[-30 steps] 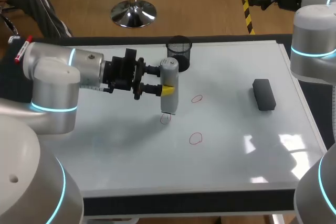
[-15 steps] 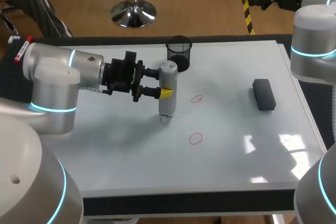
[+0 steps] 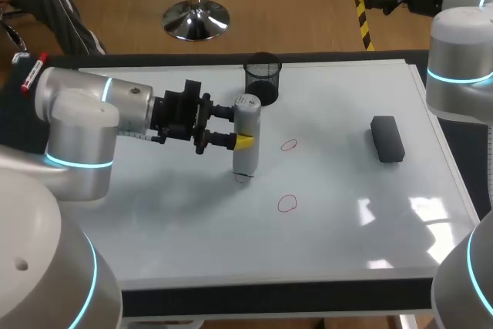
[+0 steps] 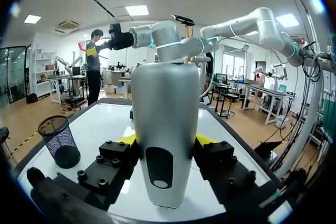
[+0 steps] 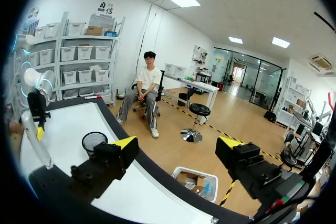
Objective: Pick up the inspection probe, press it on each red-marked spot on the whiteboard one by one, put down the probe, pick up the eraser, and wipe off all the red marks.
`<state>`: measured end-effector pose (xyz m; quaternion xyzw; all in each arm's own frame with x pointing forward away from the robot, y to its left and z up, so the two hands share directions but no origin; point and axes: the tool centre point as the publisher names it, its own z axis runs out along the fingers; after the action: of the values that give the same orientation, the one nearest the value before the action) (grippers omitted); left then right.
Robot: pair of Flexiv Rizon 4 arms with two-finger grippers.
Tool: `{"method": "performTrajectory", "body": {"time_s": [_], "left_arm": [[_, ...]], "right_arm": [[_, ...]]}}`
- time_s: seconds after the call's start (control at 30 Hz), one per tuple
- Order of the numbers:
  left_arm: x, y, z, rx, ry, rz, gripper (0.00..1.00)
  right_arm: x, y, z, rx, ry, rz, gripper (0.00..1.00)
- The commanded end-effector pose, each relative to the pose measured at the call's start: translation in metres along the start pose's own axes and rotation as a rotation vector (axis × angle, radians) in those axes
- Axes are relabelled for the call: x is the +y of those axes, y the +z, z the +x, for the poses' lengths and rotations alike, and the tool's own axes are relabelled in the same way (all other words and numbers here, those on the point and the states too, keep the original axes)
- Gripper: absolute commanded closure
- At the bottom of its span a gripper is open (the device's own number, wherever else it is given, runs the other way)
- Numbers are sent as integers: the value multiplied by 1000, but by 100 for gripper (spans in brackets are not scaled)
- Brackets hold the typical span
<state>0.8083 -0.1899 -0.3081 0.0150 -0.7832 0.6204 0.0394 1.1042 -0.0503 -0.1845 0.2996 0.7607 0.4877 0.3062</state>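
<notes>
A smooth, silver-grey, round-topped cylindrical inspection probe (image 3: 247, 122) is held upright by the left gripper (image 3: 240, 126). Its two yellow-tipped fingers (image 3: 245, 142) are clamped on the probe's sides. In the left wrist view the probe (image 4: 164, 93) is seen between the black, bolted finger blocks of that gripper (image 4: 167, 140), and a dark oval window is set into its matte metallic shell.

The probe's lower end is held a little above the glossy white whiteboard (image 3: 154, 229), over a small hand-drawn red ring (image 3: 243, 179) that is largely covered by it. Two further red rings are drawn on the board, one (image 3: 289, 145) level with the probe's middle on its right and one (image 3: 286, 203) nearer the front edge. A dark grey, rectangular block eraser (image 3: 387, 138) is laid flat well apart from the probe, near the board's right edge. A black, round wire mesh cup (image 3: 263, 73) is stood just behind the probe.

The right gripper (image 5: 177, 142) is held off the table, its fingers spread apart with nothing between them.
</notes>
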Motion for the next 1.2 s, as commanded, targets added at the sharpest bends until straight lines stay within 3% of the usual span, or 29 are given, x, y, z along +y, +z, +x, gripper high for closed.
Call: {"method": "performTrajectory", "body": {"time_s": [0.03, 0.83, 1.2], "left_arm": [[5, 3, -3, 0, 0, 4, 100], [21, 7, 6, -9, -17, 0, 100], [33, 1, 15, -61, -24, -12, 100]], "right_arm": [[0, 0, 0, 0, 0, 0, 0], [0, 0, 0, 0, 0, 0, 0], [0, 0, 0, 0, 0, 0, 0]]}}
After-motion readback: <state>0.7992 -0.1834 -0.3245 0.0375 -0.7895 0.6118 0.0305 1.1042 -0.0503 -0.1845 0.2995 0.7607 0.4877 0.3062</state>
